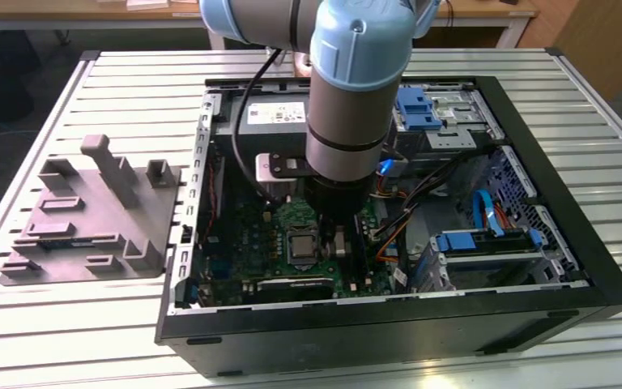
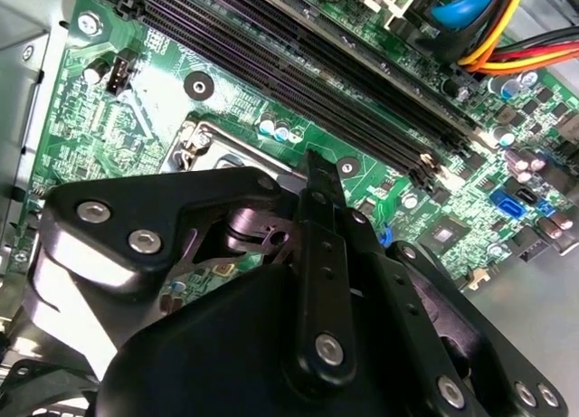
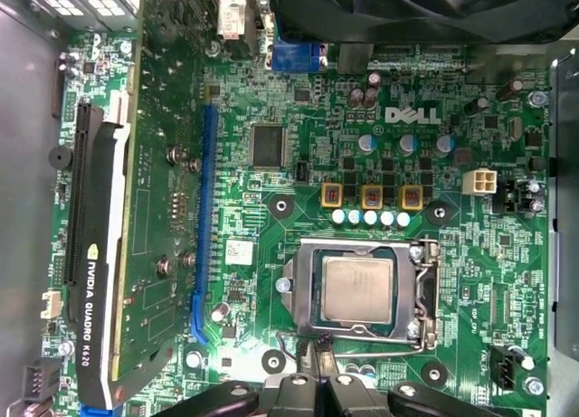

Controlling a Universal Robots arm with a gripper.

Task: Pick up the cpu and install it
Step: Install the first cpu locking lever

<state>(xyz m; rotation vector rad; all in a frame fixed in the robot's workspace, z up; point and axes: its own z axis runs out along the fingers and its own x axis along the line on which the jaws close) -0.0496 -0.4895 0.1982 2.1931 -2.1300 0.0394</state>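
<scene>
**CPU sitting in the socket, claw parked right beside it**

Looking at the first wrist view: cpu (image 3: 358,289) lying flat inside the socket (image 3: 357,292), frame ringing it. Claw (image 3: 314,370) hanging just off one socket edge, tips pinched close together, gripping nothing. Chip being a thin square, dull silver metal top, no real long axis. Green board (image 3: 434,254) all around, bumpy with parts.

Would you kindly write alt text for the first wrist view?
A silver-topped cpu sits in its metal-framed socket on a green motherboard. The black gripper is close beside the socket, and a graphics card stands in a slot.
</scene>
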